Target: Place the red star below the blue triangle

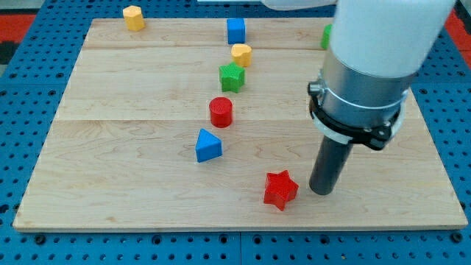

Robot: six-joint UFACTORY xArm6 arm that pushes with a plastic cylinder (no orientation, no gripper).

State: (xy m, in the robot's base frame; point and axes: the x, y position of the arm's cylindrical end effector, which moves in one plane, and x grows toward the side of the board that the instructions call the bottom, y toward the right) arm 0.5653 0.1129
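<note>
- We see a pale wooden board [110,147] filling most of the view, set on a blue pegboard surface [22,110].
- Our arm's white and grey body [368,66] comes down from the view's top right and narrows to the dark rod. We carry no pincer, so there is nothing to be spread or pressed together.
- My tip [321,191] rests on the board just beside the red star [280,189], on the star's right in the view.
- The red star lies near the view's bottom; the blue triangle [208,145] sits apart from it, up and to the view's left.
- A red cylinder [221,112] stands just above the triangle.
- Further up come a green star [232,76], a yellow block [241,54] and a blue cube [235,31].
- Another yellow block [133,17] sits at the board's top left corner.
- A green block [325,36] peeks out beside the arm, shape unclear.
</note>
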